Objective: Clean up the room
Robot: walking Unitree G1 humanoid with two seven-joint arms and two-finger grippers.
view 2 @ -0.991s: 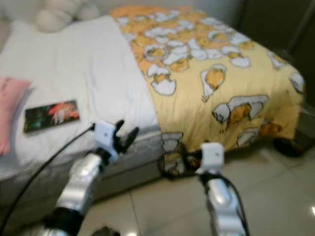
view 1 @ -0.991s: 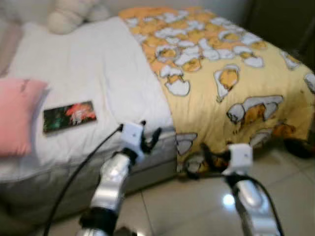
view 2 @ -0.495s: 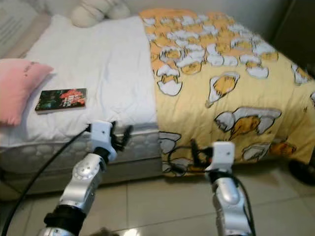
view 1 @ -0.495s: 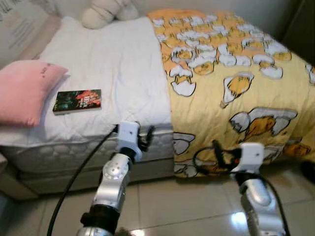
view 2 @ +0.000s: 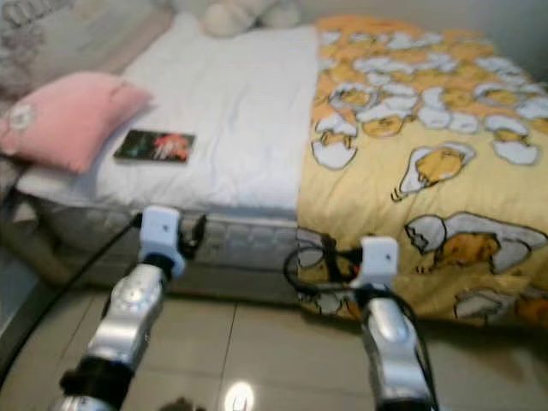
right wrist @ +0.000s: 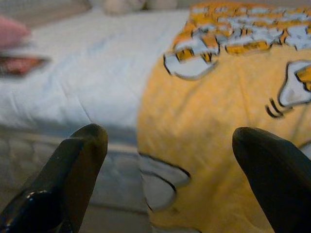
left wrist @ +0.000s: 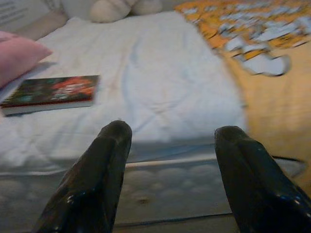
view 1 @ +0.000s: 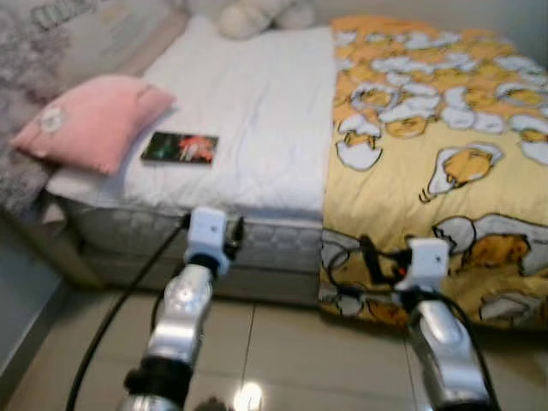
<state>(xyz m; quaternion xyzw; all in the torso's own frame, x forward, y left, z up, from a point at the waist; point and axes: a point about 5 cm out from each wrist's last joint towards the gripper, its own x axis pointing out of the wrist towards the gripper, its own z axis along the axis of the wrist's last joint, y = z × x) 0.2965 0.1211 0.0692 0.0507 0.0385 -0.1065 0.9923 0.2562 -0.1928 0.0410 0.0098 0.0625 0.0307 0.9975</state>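
Observation:
A dark book (view 1: 180, 147) with a red and green cover lies flat on the white sheet of the bed (view 1: 257, 111), beside a pink pillow (view 1: 90, 120); the book (left wrist: 51, 92) also lies ahead of the left fingers. A yellow blanket (view 1: 437, 145) printed with egg figures covers the bed's right half and hangs over its side. My left gripper (left wrist: 167, 145) is open and empty, held in front of the mattress edge. My right gripper (right wrist: 170, 150) is open and empty, facing the hanging blanket (right wrist: 218, 107).
A cream plush toy (view 1: 257, 13) sits at the head of the bed. A grey patterned headboard or cushion (view 1: 34, 51) stands at the far left. Glossy beige floor tiles (view 1: 291, 360) run along the bed's side. Black cables trail from both arms.
The camera has swung so the bed sits further right and the pillow and book are fuller in view. Both arms keep their raised pose with fingers open.

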